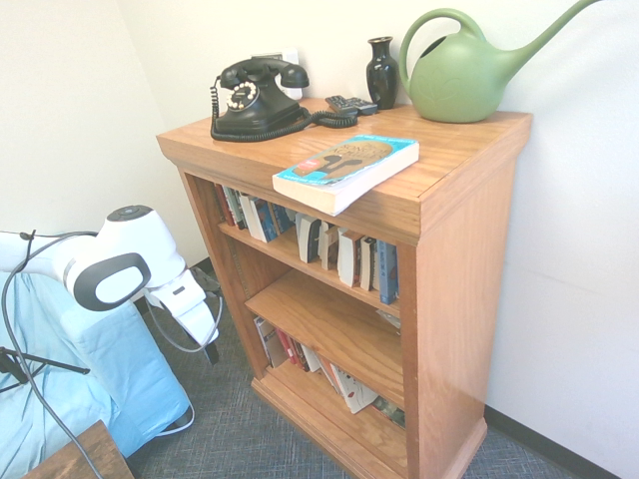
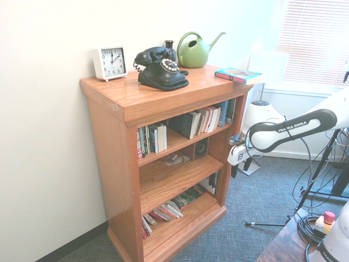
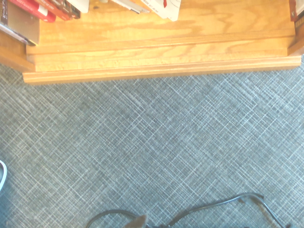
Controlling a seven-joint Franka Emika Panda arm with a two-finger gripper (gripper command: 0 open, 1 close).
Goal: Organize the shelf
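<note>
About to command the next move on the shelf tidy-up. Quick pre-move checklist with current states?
1. Gripper empty: ok, nothing seen in it, hanging over carpet in front of the shelf.
2. Jaws open: ok, fully open.
3. Book on the top: not ok, lying flat, overhanging the front edge.
4. Bottom-shelf books: not ok, toppled and leaning.
5. Rotary telephone and watering can: ok, standing on top, apart from the arm.
6. Middle shelf: ok, mostly bare, room for books.
</note>
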